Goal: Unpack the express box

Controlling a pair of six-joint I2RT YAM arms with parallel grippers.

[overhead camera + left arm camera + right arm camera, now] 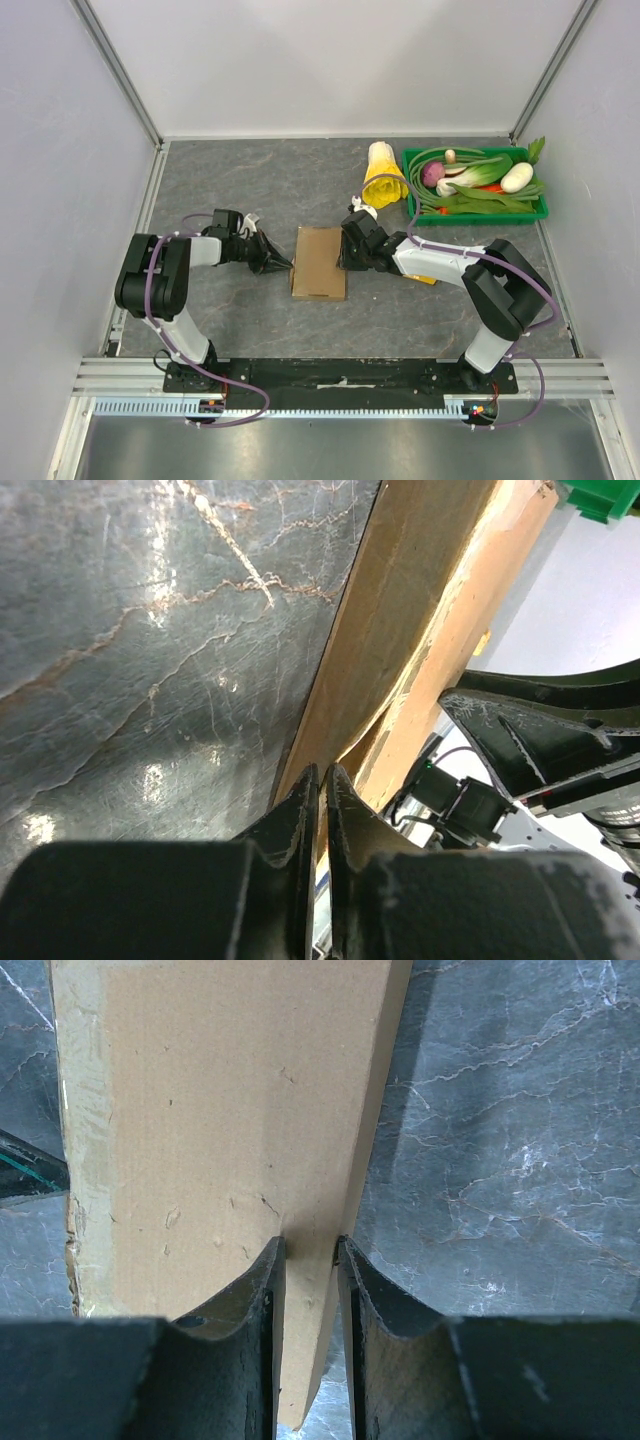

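1. The left claw (322,776) is pinched almost shut. Its tips meet the left edge of the express box (320,262), and a sliver of cardboard shows between them.
2. The right claw (308,1248) stands narrow, gripping the box's opposite edge. One finger (250,1310) lies on the broad cardboard face and the other is down the side, against the wall of the box.
3. The box lies flat on the grey marbled worktop (240,180), roughly midway between the two arms, which reach in from either side. In the left wrist view a gap shows along the seam between its panels.
4. Behind the right arm lies a yellow item (383,176) (too crumpled to name). Just beside it, a green tray (478,216) of vegetables sits well apart from the box.
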